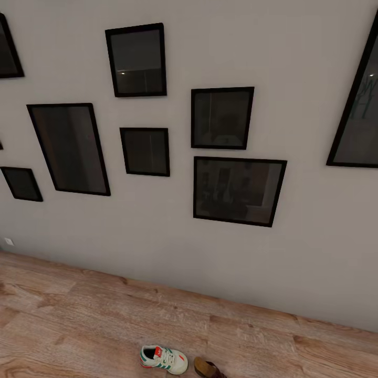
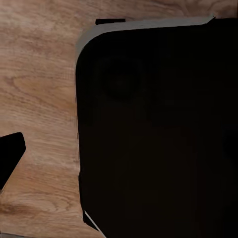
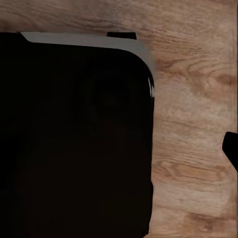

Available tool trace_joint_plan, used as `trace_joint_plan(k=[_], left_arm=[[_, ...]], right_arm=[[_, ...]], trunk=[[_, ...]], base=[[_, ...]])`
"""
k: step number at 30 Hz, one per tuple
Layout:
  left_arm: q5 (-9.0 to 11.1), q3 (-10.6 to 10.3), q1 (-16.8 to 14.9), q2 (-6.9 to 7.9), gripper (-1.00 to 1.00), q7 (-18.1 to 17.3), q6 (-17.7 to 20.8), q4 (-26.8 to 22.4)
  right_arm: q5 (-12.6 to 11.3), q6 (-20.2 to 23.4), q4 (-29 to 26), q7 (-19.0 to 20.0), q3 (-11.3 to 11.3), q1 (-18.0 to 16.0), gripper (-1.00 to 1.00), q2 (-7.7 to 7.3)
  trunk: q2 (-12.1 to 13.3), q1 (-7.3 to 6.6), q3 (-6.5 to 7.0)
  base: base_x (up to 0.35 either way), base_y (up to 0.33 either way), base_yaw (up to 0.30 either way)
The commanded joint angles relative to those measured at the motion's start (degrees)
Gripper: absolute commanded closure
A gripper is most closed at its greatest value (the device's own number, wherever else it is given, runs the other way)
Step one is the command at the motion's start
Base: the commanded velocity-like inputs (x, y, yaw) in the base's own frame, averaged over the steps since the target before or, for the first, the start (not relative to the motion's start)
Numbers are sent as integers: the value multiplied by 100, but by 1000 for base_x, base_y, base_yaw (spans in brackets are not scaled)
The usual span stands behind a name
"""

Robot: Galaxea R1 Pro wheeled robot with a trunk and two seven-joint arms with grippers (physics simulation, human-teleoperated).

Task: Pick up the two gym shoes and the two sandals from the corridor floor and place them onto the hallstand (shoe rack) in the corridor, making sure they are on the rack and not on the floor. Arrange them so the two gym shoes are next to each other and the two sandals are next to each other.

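- Head view: one gym shoe lies on the corridor floor near a grey wall hung with black picture frames; a brown sandal sits just beside it, cut off by the frame edge.
- Left wrist view: a dark rounded robot body looms over the plank floor; a dark tip, possibly a finger, pokes in; finger spacing cannot be told.
- Right wrist view: the same dark bulk over wood planks; finger spacing cannot be told.

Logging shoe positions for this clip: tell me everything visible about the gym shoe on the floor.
One gym shoe lies on the wood-plank corridor floor near the head view's bottom edge. It is white or cream with green side stripes, white laces, a red-orange tongue label and a red-orange end. It sits upright on its sole, lengthwise across the view. A brown sandal lies just beside it, cut off by the frame; contact between them cannot be told.
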Motion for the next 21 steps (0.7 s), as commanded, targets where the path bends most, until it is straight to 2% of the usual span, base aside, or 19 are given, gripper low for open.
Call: trace_joint_plan(k=[1,7,8,16,17,21], left_arm=[[5,3,-1,13,-100,-5,-48,-35],[26,8,-2,39,-100,-14,-240,-225],[31,8,-8,39,-100,-15,-1165,-415],[67,18,-94,37,-100,-1,-1248,-964],[89,36,-143,-13,-100,2,-1254,-1348],[94,27,-163,-49,-100,-27,-1265,-1878]], right_arm=[[0,-53,-28,2,1,-3,-100,-34],[2,-245,-222,2,-2,-3,-100,-227],[1,-1411,-1012,2,-6,-3,-100,-528],[-7,-1694,-1877,6,-16,-7,-100,-543],[-9,-1728,-2090,16,-8,-10,-100,-517],[-8,-1755,-2154,33,-2,-11,-100,-476]], trunk=[[-3,0,-5],[-3,0,-5],[-3,0,-5],[-3,0,-5],[-3,0,-5],[-3,0,-5]], base=[[0,0,0],[0,0,0],[0,0,0],[0,0,0],[0,0,0],[0,0,0]])
